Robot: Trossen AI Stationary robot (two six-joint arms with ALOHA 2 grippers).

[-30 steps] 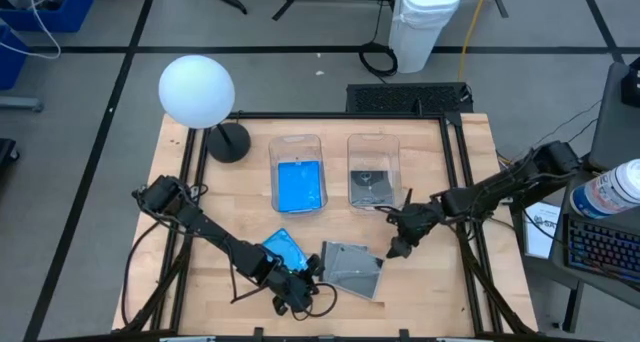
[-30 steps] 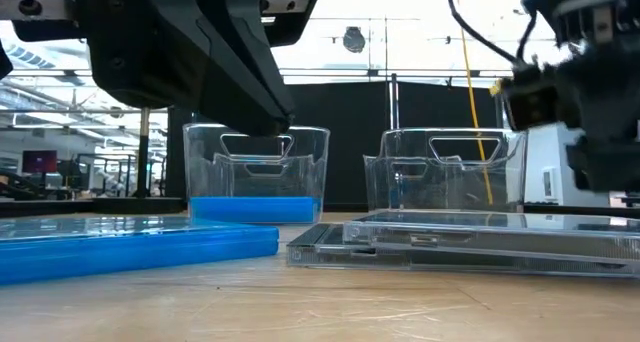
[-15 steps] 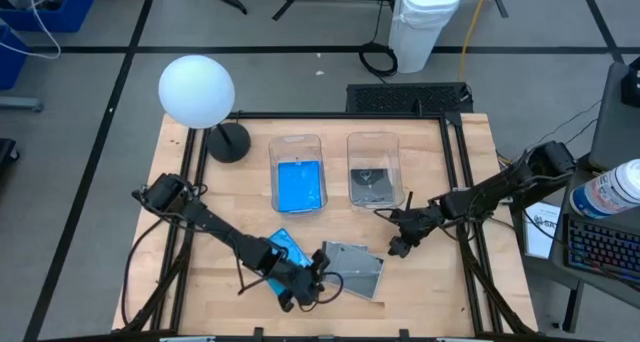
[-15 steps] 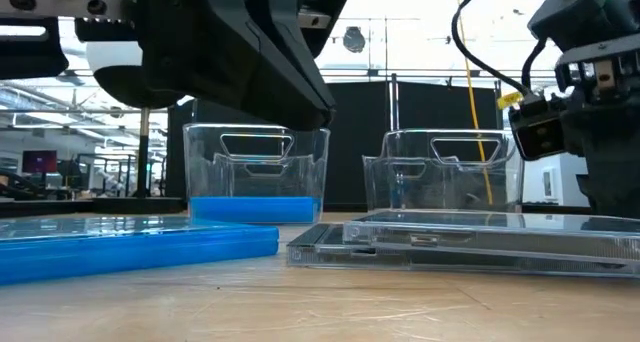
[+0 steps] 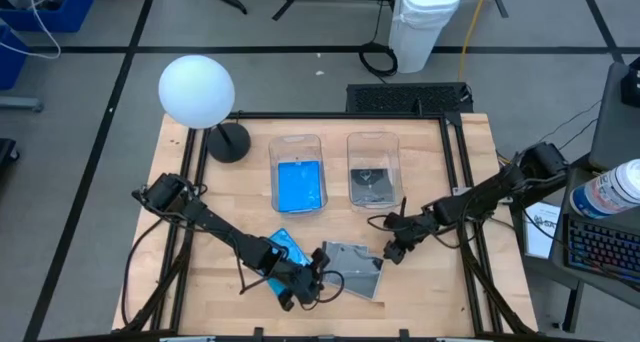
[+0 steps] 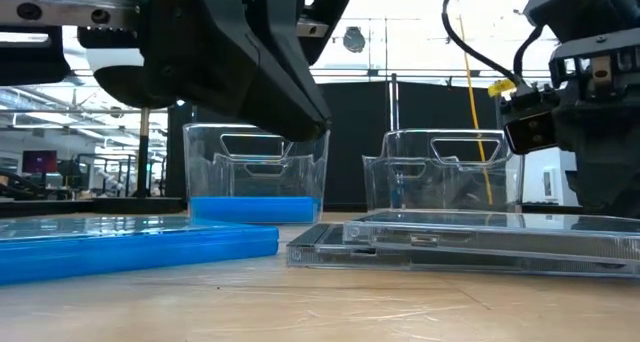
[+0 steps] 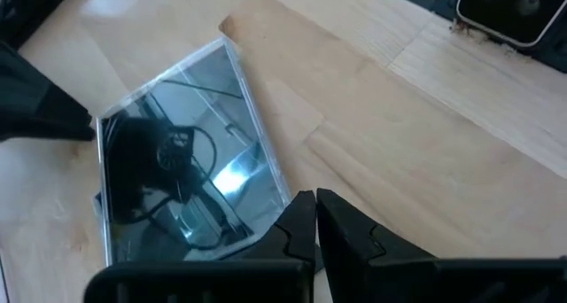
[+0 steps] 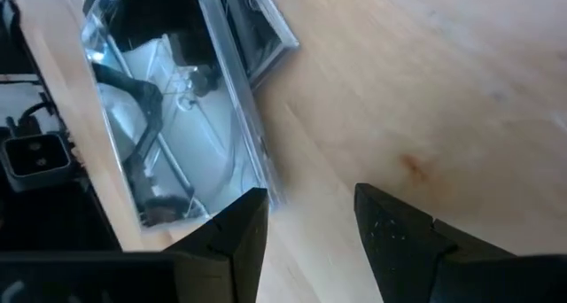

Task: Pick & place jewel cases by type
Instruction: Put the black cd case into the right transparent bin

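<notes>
The clear jewel cases point(image 5: 352, 269) lie stacked flat on the table's near side, likely light, rigid, slick and brittle; grip by an edge. The right gripper point(image 5: 392, 250) hovers just beside them, fingers apart and empty. The left gripper point(image 5: 303, 294) is clenched, empty.

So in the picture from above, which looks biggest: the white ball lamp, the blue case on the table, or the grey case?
1. White ball lamp
2. Grey case
3. Blue case, though the left arm covers part of it, so this is unsure.
</notes>
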